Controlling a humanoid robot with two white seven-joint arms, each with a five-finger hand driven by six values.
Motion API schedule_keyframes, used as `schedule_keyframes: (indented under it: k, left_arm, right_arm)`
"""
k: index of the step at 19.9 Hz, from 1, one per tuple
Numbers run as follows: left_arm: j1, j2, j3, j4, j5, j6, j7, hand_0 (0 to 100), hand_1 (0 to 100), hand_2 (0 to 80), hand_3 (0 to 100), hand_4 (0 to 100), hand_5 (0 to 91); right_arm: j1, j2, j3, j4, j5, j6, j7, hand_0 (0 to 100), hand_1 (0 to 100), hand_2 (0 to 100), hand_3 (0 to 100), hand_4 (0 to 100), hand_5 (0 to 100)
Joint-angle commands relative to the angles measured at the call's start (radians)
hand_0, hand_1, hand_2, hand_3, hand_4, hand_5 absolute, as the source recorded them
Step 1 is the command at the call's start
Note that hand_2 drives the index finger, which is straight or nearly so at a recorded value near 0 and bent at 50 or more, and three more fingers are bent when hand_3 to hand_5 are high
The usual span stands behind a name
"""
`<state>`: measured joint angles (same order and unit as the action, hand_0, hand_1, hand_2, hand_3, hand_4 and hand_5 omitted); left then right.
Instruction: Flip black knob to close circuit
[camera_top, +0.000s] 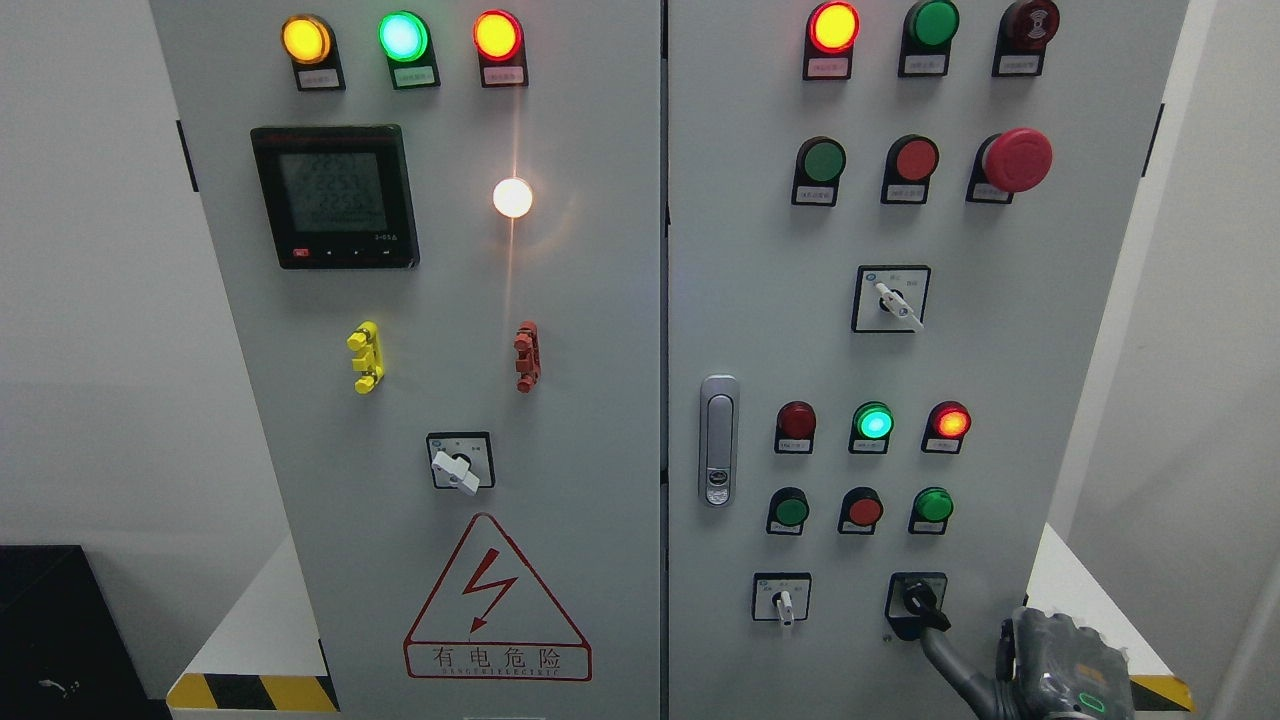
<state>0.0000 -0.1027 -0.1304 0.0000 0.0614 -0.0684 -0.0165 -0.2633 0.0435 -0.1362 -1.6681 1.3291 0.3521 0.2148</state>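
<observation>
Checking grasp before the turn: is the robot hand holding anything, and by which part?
The right robot hand has a finger reaching the black knob at its lower-right lever end; a closed grip cannot be confirmed.

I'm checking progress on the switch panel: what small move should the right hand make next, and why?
Probably turn the black knob with the wrist. A finger of the right hand already reaches the knob's handle at the cabinet's lower right, and the handle points down-right, apparently not yet flipped.
</observation>
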Motion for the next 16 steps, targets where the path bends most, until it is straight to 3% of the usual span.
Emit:
schedule_keyframes:
  k: [1, 16]
  left_arm:
    - [0.021, 0.000, 0.000, -0.023, 0.000, -0.001, 0.000, 12, 56, 0.0, 0, 0, 0.0]
    - [0.021, 0.000, 0.000, -0.023, 0.000, -0.001, 0.000, 12, 56, 0.0, 0, 0, 0.0]
  right_arm:
    - [-0.004, 0.003, -0.008, -0.004, -0.004, -0.007, -0.003, 0, 0, 90, 100, 94, 100]
    - [-0.005, 0.009, -0.005, -0.015, -0.022, -0.009, -0.003, 0, 0, 90, 100, 94, 100]
